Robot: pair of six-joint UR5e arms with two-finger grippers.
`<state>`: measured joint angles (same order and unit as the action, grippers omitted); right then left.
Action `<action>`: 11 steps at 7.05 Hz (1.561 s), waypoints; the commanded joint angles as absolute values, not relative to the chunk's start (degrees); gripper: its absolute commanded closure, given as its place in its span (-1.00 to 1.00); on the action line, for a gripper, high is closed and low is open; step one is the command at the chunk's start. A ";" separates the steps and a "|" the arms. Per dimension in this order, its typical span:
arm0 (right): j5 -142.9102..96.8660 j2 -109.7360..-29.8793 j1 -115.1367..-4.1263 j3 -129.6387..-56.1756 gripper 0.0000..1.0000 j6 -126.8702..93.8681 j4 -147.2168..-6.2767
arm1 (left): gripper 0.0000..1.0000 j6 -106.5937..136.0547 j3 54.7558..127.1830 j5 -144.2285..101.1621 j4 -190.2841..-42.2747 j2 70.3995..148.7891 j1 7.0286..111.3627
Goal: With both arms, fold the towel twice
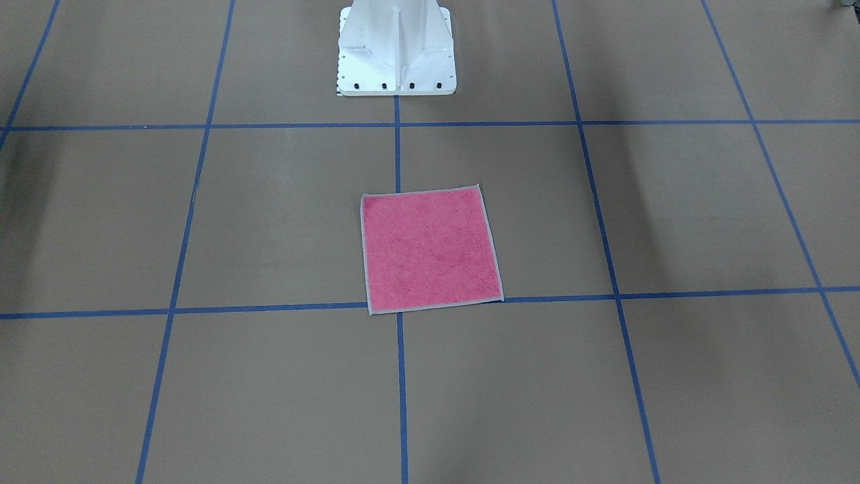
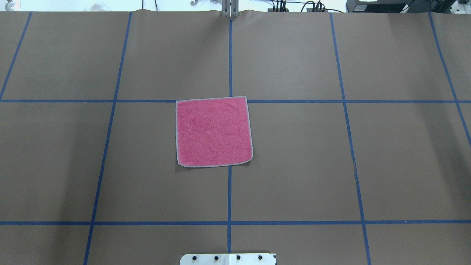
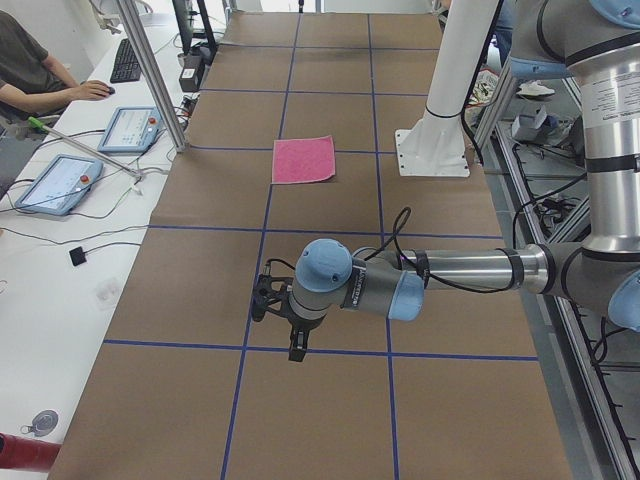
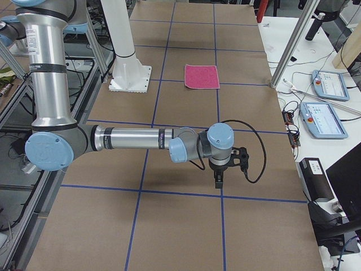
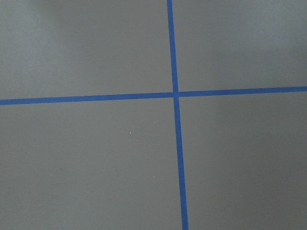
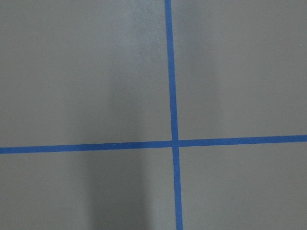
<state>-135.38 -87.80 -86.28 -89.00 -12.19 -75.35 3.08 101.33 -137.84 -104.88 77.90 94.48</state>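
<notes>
Brown surface [image 5: 86, 163] fills both wrist views, well below the lenses, and blue tape lines [image 5: 175, 94] cross on it just right of centre in each. In the overhead view it spreads across almost the whole frame, and the tape divides it into large squares.

In the left side view the left arm [image 3: 460, 270] reaches in from the right edge and lies level above the surface in the lower half of the frame. The left end effector [image 3: 297, 350] points straight down over a tape line at lower centre. The right arm [image 4: 130, 138] does the same from the left edge of the right side view, with the right end effector [image 4: 218, 182] pointing down just right of centre. Neither shows in any other view, so I cannot tell whether either is spread or pressed together.

A white pedestal [image 1: 396, 47] stands at top centre of the front view.

The towel [image 1: 431, 249] lies flat and unfolded at the middle of that frame, pink face up, edged in light grey. It lies across the central tape line, with its lower edge on a cross line, well apart from both arms.
</notes>
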 commanded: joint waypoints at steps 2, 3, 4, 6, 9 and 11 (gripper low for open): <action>-140.15 -90.96 -84.29 -89.38 -1.00 -13.70 -65.76 | -1.00 9.61 103.09 -145.02 -108.25 77.60 94.05; -144.27 -90.88 -83.59 -89.73 -1.00 -16.76 -65.74 | -1.00 16.11 103.18 -145.02 -112.98 77.69 91.52; -144.58 -90.70 -80.10 -91.82 -1.00 -20.96 -64.52 | -1.00 21.65 103.53 -144.85 -117.29 78.74 87.67; -138.47 -87.47 -71.06 -98.49 -1.00 -39.54 -64.42 | -0.99 41.73 105.98 -144.50 -121.45 83.29 77.75; -134.67 -80.35 -60.42 -101.32 -1.00 -60.69 -63.90 | -0.99 66.71 109.23 -138.05 -121.47 92.95 62.37; -128.43 -78.07 -52.42 -105.37 -0.97 -75.06 -63.90 | -0.99 86.24 109.07 -125.64 -121.12 101.83 47.87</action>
